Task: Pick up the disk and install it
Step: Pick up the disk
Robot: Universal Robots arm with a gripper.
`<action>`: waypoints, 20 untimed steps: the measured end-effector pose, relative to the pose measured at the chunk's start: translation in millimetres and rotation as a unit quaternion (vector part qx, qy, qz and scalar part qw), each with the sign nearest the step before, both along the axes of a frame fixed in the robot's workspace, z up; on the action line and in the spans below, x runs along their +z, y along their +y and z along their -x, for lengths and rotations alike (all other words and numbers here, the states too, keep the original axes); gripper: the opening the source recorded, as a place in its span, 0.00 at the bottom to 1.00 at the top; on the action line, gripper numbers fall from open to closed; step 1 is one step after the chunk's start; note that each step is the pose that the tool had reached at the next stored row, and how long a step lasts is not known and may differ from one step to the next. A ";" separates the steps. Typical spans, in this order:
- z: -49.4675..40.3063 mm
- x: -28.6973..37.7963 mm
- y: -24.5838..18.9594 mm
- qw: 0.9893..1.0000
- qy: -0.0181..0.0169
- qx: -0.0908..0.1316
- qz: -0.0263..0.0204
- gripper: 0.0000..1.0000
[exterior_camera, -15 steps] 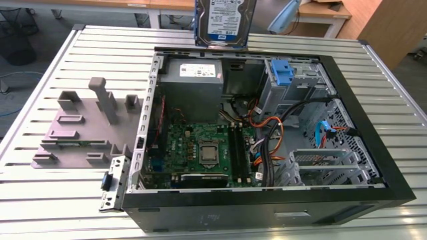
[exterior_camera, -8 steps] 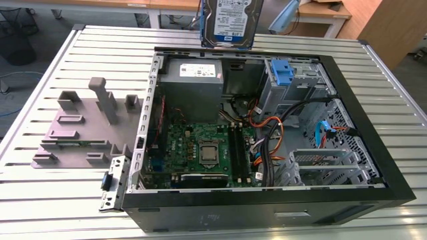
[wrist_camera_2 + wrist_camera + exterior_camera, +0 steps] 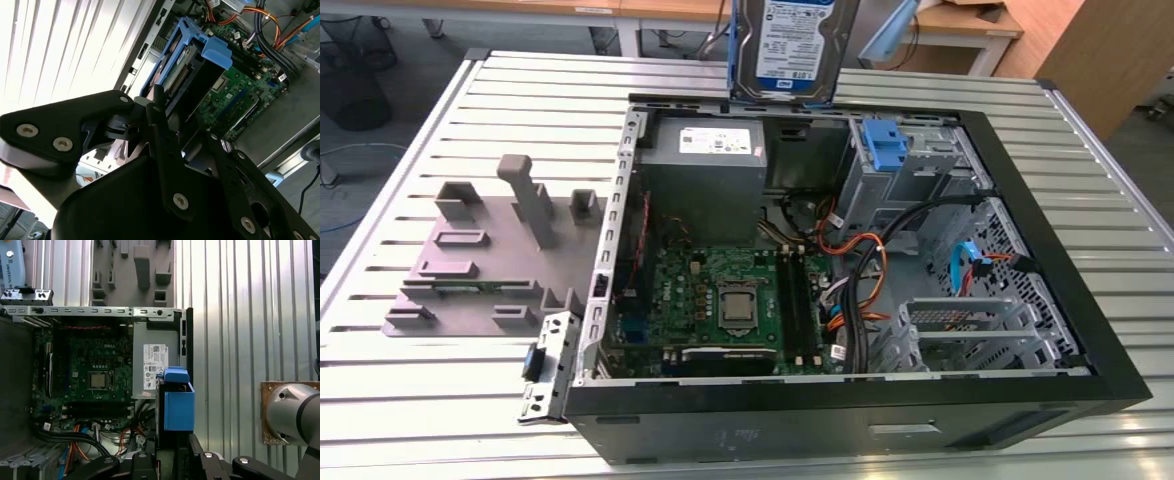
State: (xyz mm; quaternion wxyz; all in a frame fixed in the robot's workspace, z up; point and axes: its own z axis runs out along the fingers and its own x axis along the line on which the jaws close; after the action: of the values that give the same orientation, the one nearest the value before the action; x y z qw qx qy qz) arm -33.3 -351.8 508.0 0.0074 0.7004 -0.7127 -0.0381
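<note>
The disk (image 3: 790,45), a silver-grey hard drive with a white-and-blue label, hangs upright above the far edge of the open computer case (image 3: 854,405). In both wrist views its blue side rail (image 3: 200,47) (image 3: 178,407) sticks out ahead of my gripper (image 3: 175,117) (image 3: 172,457), which is shut on the disk between black fingers (image 3: 159,107). Below the held disk lie the case's power supply (image 3: 152,357) and motherboard (image 3: 95,372).
Inside the case are the power supply (image 3: 707,150), the motherboard (image 3: 720,300), a drive cage with a blue latch (image 3: 887,150) and loose orange and black cables (image 3: 874,260). A grey stand with upright posts (image 3: 494,250) lies on the slatted metal table (image 3: 440,400) at the exterior view's left.
</note>
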 end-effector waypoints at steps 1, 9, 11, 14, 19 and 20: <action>-0.4 -0.2 -2.0 1.000 0.000 0.000 0.000 0.35; -2.6 -2.0 -18.3 1.000 0.000 0.000 0.000 0.35; -2.9 -2.5 -22.7 1.000 0.000 -0.001 0.000 0.35; -3.4 -3.2 -29.3 1.000 0.000 -0.001 0.000 0.35; -4.1 -4.4 -40.8 1.000 0.000 -0.001 0.000 0.35; -4.2 -4.6 -43.1 1.000 0.000 -0.001 0.000 0.35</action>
State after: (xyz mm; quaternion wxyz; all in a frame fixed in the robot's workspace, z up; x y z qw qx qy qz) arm -29.0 -394.9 503.4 0.0074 0.6994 -0.7136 -0.0380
